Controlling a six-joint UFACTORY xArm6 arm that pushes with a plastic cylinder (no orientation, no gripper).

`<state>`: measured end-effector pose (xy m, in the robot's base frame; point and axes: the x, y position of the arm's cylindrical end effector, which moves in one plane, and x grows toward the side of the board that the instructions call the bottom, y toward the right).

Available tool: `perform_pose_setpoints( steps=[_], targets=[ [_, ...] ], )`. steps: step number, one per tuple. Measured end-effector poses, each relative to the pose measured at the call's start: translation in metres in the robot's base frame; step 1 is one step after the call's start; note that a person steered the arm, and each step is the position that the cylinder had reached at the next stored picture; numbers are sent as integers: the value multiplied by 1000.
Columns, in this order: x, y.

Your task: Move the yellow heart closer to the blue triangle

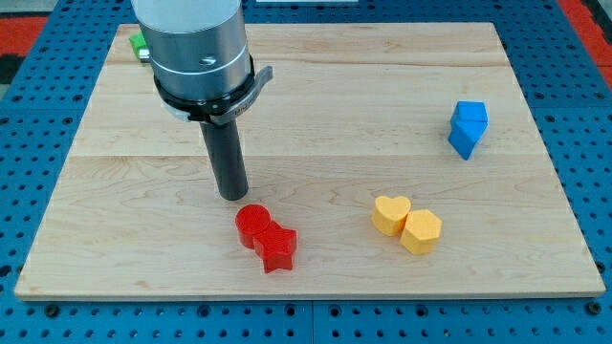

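Observation:
The yellow heart [391, 214] lies at the lower right of the wooden board, touching a yellow hexagon [422, 231] on its right. The blue triangle [467, 128] sits at the view's right, above and to the right of the heart, well apart from it. My tip [232, 195] rests on the board left of centre, just above the red cylinder [252, 223]. It is far to the left of the yellow heart.
A red star [277, 247] touches the red cylinder at its lower right. A green block [140, 44] peeks out at the board's top left behind the arm. The board [316, 96] is ringed by a blue pegboard table.

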<state>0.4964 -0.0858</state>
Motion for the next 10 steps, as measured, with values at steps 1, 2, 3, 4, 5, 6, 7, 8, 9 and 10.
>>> perform_pose_setpoints(
  steps=[1,2,3,4,5,6,7,8,9,10],
  targets=[
    [-7,12],
    [-13,49],
    [-13,92],
    [-8,93],
    [9,99],
    [32,108],
    [38,126],
    [38,144],
    [39,177],
    [37,210]
  ],
)
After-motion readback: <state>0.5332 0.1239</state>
